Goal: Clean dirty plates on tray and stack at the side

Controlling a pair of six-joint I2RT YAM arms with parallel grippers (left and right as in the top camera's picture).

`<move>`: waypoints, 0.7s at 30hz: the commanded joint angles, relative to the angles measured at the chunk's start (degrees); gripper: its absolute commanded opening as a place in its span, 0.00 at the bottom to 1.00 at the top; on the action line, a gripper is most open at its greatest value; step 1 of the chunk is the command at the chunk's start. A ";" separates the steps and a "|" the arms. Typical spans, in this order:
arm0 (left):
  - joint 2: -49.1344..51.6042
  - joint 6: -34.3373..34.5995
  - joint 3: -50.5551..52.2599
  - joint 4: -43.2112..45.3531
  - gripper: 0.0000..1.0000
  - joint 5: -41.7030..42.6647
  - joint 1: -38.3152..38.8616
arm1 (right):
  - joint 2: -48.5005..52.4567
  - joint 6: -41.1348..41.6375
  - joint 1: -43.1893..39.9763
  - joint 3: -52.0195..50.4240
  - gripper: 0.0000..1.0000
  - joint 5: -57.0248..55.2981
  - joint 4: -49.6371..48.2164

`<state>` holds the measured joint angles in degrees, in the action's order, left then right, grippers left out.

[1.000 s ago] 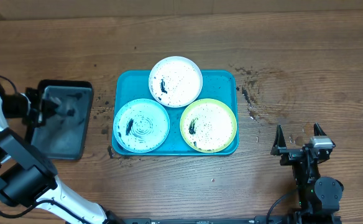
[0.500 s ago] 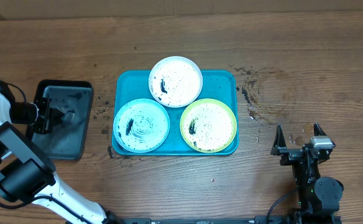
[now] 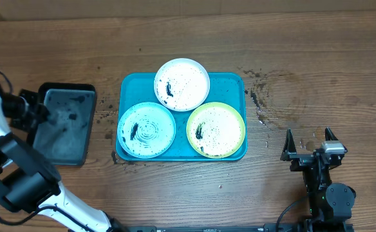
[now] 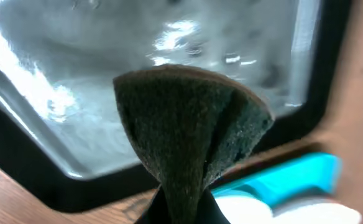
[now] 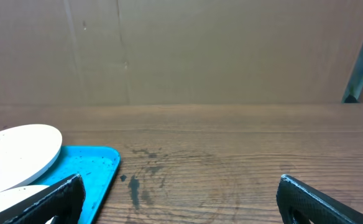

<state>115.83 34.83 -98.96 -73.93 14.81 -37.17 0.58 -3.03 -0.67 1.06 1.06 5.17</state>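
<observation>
Left gripper [image 3: 38, 111] pinches a dark sponge [image 4: 191, 143] above the black tray [image 3: 62, 153]; right gripper [image 3: 309, 135] stands wide open, empty.

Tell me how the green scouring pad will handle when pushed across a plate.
Probably floppy: the scouring pad creases and fans out where it is pinched. Likely light, being thin. Its coarse face should drag rather than slip.
</observation>
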 commanded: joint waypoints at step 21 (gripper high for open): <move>-8.63 -6.47 -18.10 -22.91 0.04 -5.62 16.31 | -0.42 -0.20 0.07 -0.59 1.00 -0.35 -0.33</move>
<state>109.25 30.61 -118.17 -96.64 9.50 -25.89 0.58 -3.03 -0.67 1.06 1.06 5.15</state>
